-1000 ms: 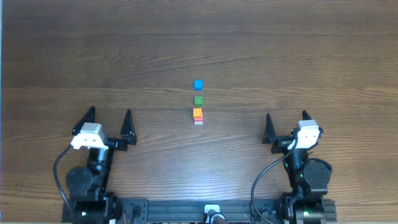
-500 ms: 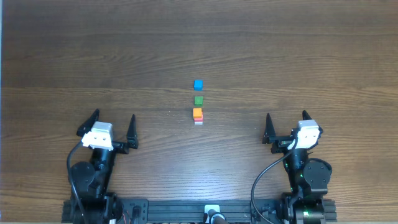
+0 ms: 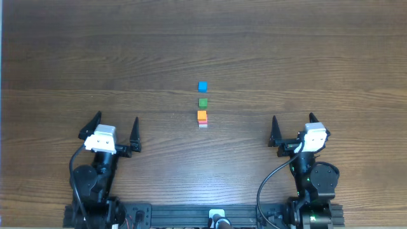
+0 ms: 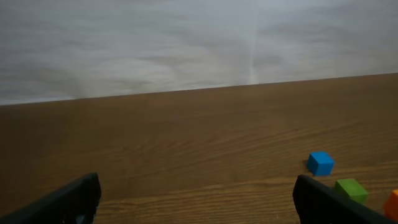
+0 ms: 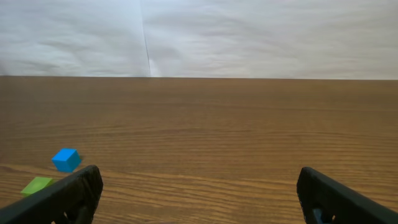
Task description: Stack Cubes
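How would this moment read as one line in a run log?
left gripper open, empty | right gripper open, empty | orange cube stacked | green cube, blue cube loose

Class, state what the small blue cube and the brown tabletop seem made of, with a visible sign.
Small blue cube: likely painted wood or plastic; even matt colour, crisp edges, no grain visible.
Brown tabletop: wood or wood-look laminate; long grain lines, slight sheen.
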### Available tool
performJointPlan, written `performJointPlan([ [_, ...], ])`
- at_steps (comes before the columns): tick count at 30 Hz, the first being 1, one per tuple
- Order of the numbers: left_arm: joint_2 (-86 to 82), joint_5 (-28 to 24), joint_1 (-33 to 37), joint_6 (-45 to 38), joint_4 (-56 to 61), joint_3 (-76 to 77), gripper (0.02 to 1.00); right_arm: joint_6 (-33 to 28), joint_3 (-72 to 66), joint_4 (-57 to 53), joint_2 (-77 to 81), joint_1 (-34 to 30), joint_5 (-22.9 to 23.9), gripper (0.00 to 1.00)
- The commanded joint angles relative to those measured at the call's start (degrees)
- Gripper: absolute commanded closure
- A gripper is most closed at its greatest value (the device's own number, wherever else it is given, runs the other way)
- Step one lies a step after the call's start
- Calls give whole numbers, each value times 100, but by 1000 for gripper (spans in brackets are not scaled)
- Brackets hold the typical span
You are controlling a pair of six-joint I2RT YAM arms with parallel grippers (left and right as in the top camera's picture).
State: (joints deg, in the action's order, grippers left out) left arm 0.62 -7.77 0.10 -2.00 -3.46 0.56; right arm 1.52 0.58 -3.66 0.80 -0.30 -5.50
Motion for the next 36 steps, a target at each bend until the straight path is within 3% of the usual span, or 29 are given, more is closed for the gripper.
performJointPlan([
  [1, -31, -118, 28, -98, -20, -24, 20, 11, -28, -20, -48, 35, -48, 7],
  [9, -24, -118, 28, -101, -20, -24, 18, 11, -28, 55, -48, 35, -48, 9],
  [13, -24, -118, 28, -101, -20, -24, 18, 20, -28, 262, -48, 37, -289, 9],
  [19, -24, -118, 28, -98, -20, -24, 20, 254, 50, 251, -48, 39, -1056, 9],
  [22, -24, -118, 28, -101, -20, -24, 18, 402, 363, 26, -46, 39, -1154, 7],
  [28, -24, -118, 28, -101, -20, -24, 18, 92, 1663, -608, 444, 39, -1156, 7],
  [36, -24, -118, 28, -101, -20, -24, 18, 164, 4238, -1733, 2881, 52, -1161, 9],
])
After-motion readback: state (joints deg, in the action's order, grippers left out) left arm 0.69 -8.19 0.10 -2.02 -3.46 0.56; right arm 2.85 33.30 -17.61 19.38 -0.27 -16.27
